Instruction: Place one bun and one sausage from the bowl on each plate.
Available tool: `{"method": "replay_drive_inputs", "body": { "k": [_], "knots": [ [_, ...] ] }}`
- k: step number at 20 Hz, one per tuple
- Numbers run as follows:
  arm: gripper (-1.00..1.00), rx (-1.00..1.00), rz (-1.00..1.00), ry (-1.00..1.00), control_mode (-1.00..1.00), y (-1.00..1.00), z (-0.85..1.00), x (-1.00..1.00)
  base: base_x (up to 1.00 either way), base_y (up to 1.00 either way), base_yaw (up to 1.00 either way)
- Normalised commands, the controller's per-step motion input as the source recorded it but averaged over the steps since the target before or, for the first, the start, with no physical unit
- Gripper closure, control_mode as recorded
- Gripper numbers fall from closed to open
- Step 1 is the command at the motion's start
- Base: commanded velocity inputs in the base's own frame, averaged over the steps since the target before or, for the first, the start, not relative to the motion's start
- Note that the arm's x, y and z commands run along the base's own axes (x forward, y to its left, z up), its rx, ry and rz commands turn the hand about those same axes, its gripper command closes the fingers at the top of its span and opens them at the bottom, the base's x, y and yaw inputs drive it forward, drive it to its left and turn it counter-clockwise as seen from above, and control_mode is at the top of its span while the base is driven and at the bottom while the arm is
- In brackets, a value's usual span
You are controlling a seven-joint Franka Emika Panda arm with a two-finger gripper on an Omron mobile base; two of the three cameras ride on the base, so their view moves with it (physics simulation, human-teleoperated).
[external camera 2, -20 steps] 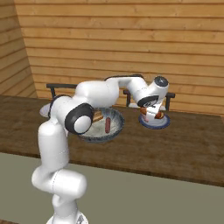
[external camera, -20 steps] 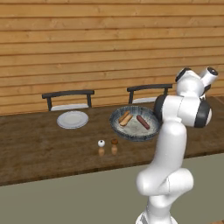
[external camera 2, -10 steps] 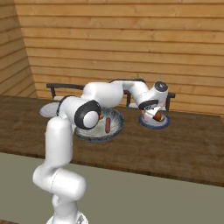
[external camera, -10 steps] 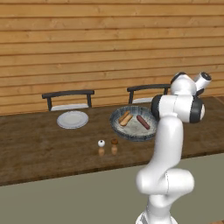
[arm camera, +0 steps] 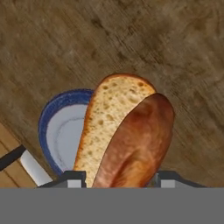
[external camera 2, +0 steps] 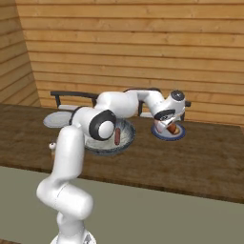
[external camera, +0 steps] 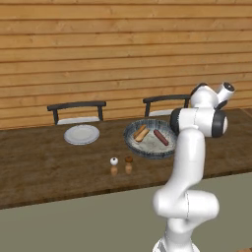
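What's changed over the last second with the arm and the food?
The gripper, shut on a bun, has come lower over the blue-rimmed plate. The bowl with its bun and sausage, the grey plate and the two shakers stayed put.

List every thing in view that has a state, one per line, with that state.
end effector: shut on the bun, above the blue-rimmed plate
bun: held, lifted off the table
blue-rimmed plate: on the table, its visible part bare
grey plate: on the table, nothing on it
bowl: on the table, holding a bun and a sausage
sausage: lying in the bowl
shakers: upright, side by side
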Motion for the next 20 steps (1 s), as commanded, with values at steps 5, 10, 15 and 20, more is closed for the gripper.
{"method": "replay_drive_inputs", "body": {
  "k": [5, 10, 15, 20],
  "knots": [
    [1.00, 0.02, -0.14, 0.00, -1.00, 0.00, -0.28, 0.37, 0.00, 0.00, 0.00],
    [1.00, 0.05, -0.11, 0.00, -1.00, -0.01, -0.11, 0.37, 0.00, 0.00, 0.00],
    [1.00, 0.05, -0.05, 0.00, -1.00, -0.07, 0.00, 0.44, 0.00, 0.00, 0.00],
    [1.00, 0.00, -0.02, 0.00, -1.00, 0.00, -0.19, 0.21, 0.00, 0.00, 0.00]
  ]
}}
